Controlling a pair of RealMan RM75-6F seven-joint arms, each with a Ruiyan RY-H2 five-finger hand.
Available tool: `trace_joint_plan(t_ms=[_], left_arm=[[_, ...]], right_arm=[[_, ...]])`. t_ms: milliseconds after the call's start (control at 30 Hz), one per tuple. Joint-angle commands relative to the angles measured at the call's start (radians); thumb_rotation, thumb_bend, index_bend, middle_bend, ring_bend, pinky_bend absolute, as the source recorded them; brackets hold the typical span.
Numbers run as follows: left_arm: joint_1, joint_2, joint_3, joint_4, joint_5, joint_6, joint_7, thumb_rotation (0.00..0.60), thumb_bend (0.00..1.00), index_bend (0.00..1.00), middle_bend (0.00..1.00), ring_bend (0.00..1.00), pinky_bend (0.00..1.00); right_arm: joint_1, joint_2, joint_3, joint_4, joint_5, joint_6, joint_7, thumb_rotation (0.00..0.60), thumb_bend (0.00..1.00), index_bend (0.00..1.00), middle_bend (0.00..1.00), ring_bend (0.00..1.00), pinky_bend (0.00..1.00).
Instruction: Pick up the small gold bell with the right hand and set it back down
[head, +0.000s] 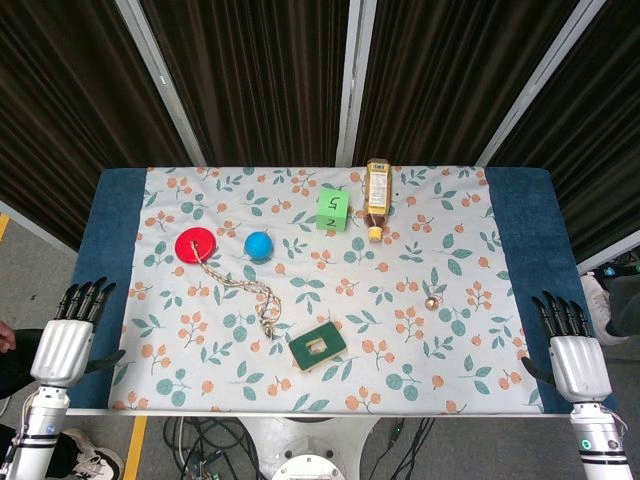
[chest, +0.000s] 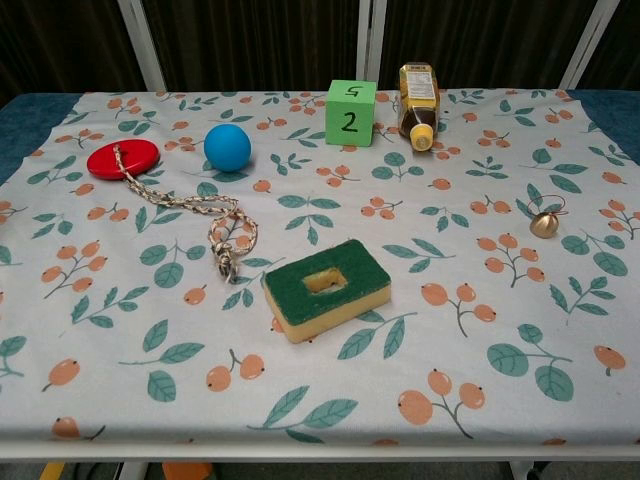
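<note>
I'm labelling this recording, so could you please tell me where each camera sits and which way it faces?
Head view: high above the near table edge, looking steeply down on the cloth; the left hand and right hand show at the bottom corners, open, holding nothing.
Chest view: lower, at the near edge, looking across the table; no part of the robot shows.
Both show the bell, sponge, ball and bottle.

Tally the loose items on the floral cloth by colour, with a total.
Red: 1, disc with rope
Blue: 1, ball
Green: 2, numbered cube, sponge
Amber: 1, bottle
Gold: 1, small gold bell
Total: 6
</note>
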Motion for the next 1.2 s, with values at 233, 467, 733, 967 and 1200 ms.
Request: trace_joint_plan(t_ms=[233,467,733,967,1200], left_arm=[[0.001,0.001,0.000,-0.001,-0.006,-0.003,-0.001,0.600,0.00,0.00,0.00,0.00,0.01],[0.002,0.005,0.002,-0.001,-0.003,-0.003,-0.010,0.600,0.00,0.00,0.00,0.00,0.01],[0.001,-0.002,0.000,0.015,-0.006,-0.003,-0.010,0.600,0.00,0.00,0.00,0.00,0.01],[0.004,0.000,0.002,0.017,-0.014,-0.006,-0.010,0.600,0.00,0.00,0.00,0.00,0.01],[0.004,0.000,0.004,0.022,-0.021,-0.017,-0.016,0.600,0.00,0.00,0.00,0.00,0.01]], right_arm=[[0.004,-0.001,0.003,0.002,0.004,-0.006,0.002,0.600,0.09,0.00,0.00,0.00,0.00],[0.038,0.010,0.009,-0.015,0.002,-0.052,-0.024,0.600,0.09,0.00,0.00,0.00,0.00],[0.151,0.064,0.037,-0.099,0.014,-0.211,-0.068,0.600,0.09,0.01,0.00,0.00,0.00],[0.290,0.071,0.093,-0.147,0.067,-0.379,-0.189,0.600,0.09,0.04,0.00,0.00,0.00],[0.409,0.031,0.116,-0.143,0.140,-0.533,-0.284,0.600,0.10,0.10,0.00,0.00,0.00]])
